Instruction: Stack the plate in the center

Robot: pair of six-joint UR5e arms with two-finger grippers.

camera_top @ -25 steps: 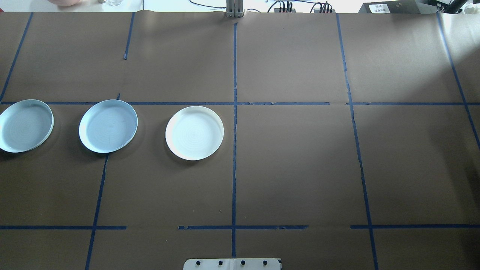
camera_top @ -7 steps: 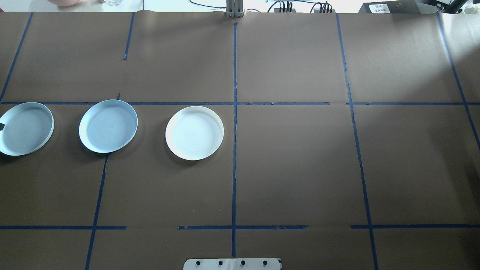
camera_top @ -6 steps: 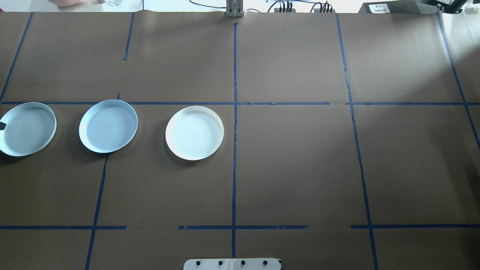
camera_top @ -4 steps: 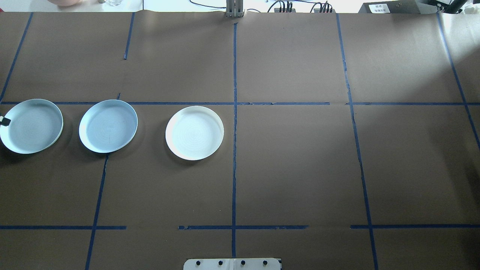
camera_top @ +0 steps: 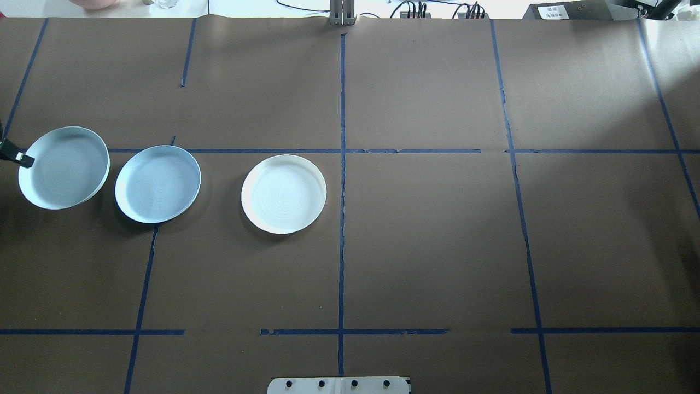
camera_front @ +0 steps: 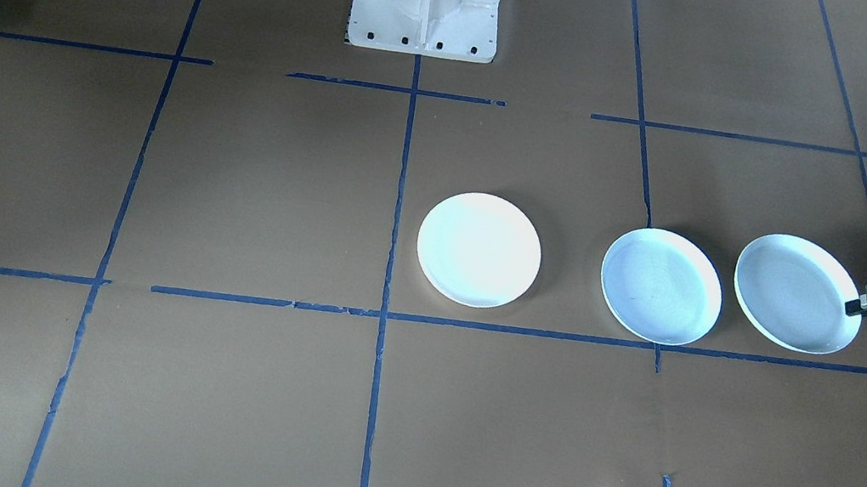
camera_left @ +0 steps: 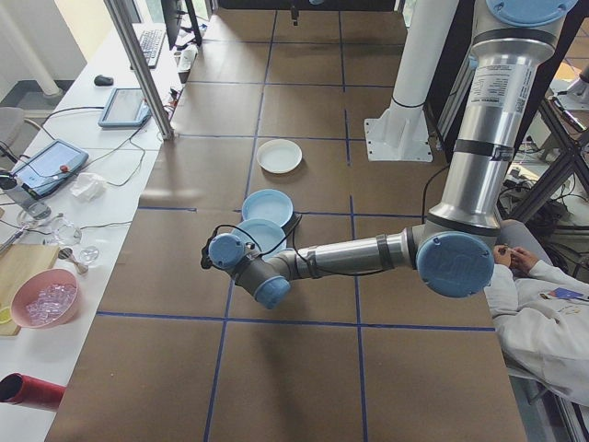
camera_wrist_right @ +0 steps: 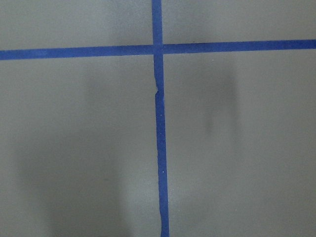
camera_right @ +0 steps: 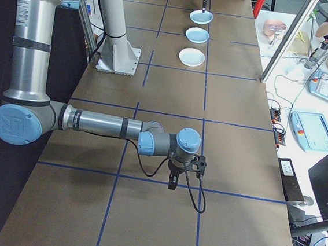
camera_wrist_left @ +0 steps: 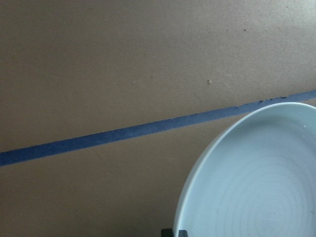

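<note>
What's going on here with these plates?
The left gripper has pinched the rim of the outermost blue-grey plate and holds it just off the table, next to the middle blue-grey plate. The white plate sits untouched. The right gripper hangs idle over bare table, away from the plates.

The outer plate (camera_top: 64, 167), pale blue-grey with faint rings and a raised rim, is lifted and tilted off the surface (camera_top: 437, 246), its outer rim pinched by the left pincer (camera_top: 24, 159). Just beside it the center plate (camera_top: 158, 184), same look, lies flat. The white plate (camera_top: 284, 193) lies flat farther along.
</note>
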